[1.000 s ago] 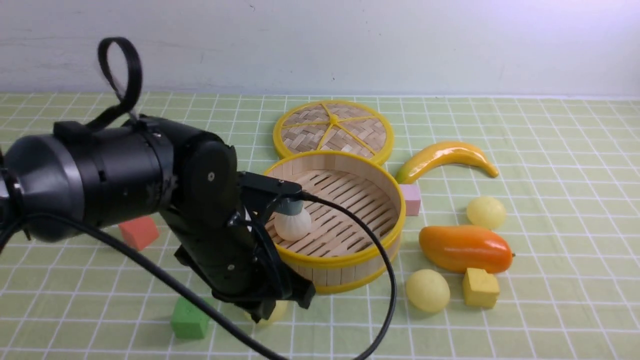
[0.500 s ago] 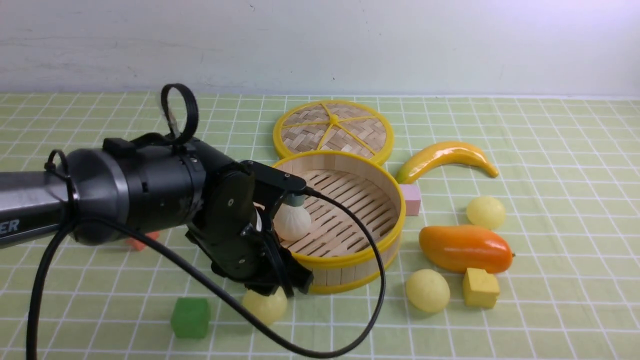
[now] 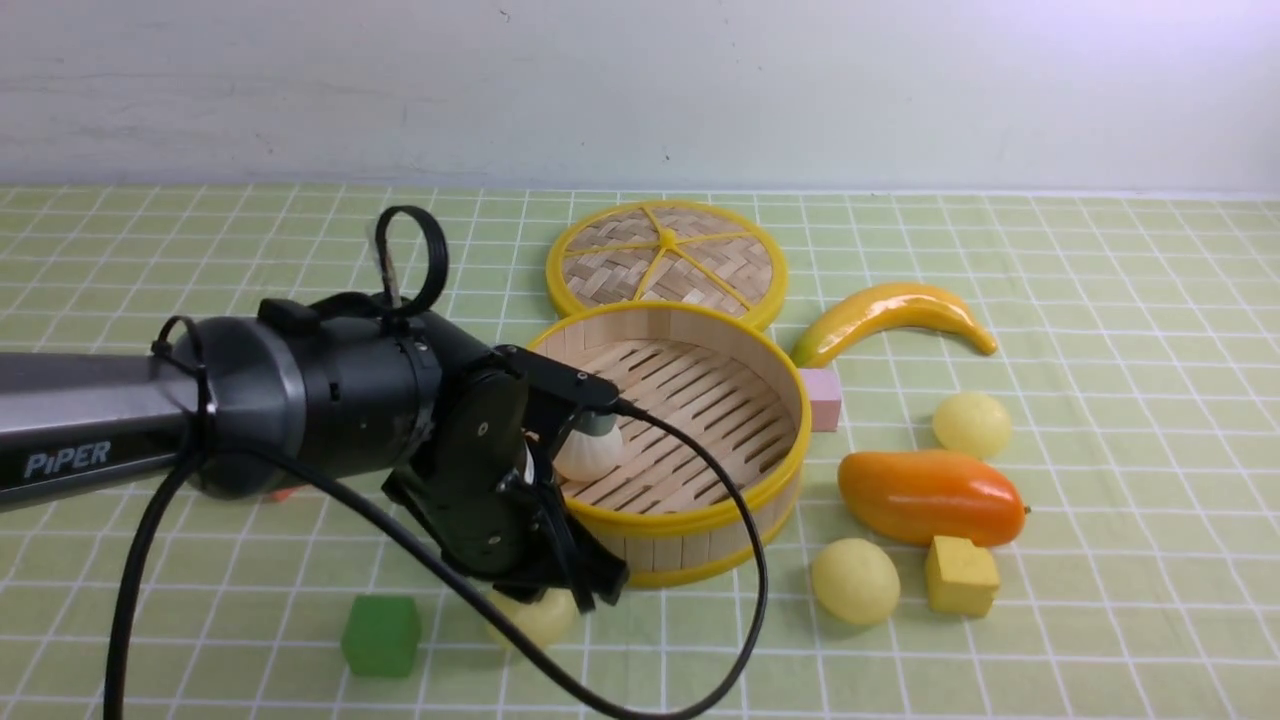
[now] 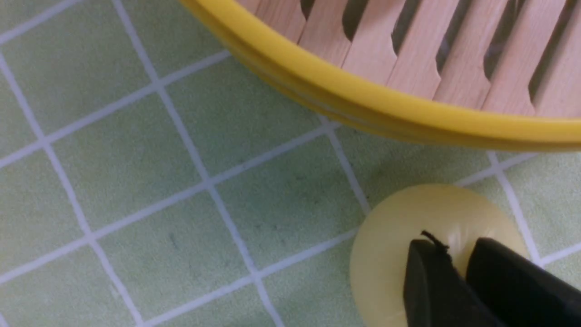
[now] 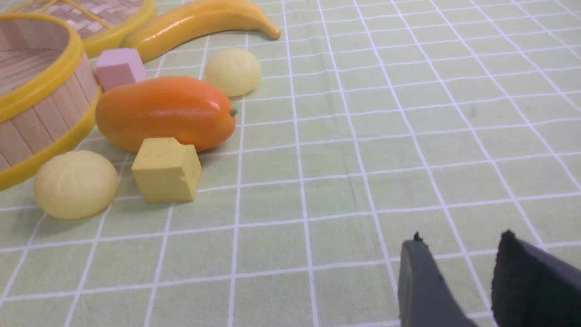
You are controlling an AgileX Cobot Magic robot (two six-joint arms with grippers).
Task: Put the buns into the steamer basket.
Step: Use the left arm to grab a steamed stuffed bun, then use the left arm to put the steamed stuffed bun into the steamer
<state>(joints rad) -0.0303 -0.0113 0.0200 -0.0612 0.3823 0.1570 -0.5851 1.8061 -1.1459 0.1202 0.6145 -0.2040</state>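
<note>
The left hand (image 4: 455, 249), lowered since half a second ago, is being closed on a pale yellow bun (image 4: 399, 218) beside the steamer basket (image 4: 363, 104), so its transfer is being started.

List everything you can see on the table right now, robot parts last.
steamer basket: one, bamboo with yellow rims, centre
off-white bun: one, inside the basket by its left wall
pale yellow buns: three, on the cloth; two right of the basket, one under the left gripper
woven lid: one, yellow-rimmed, behind the basket
banana: one, yellow, back right
mango: one, orange, right
cubes: pink beside the basket, yellow by the mango, green front left
left gripper: black, fingertips close together
right gripper: open, empty
</note>
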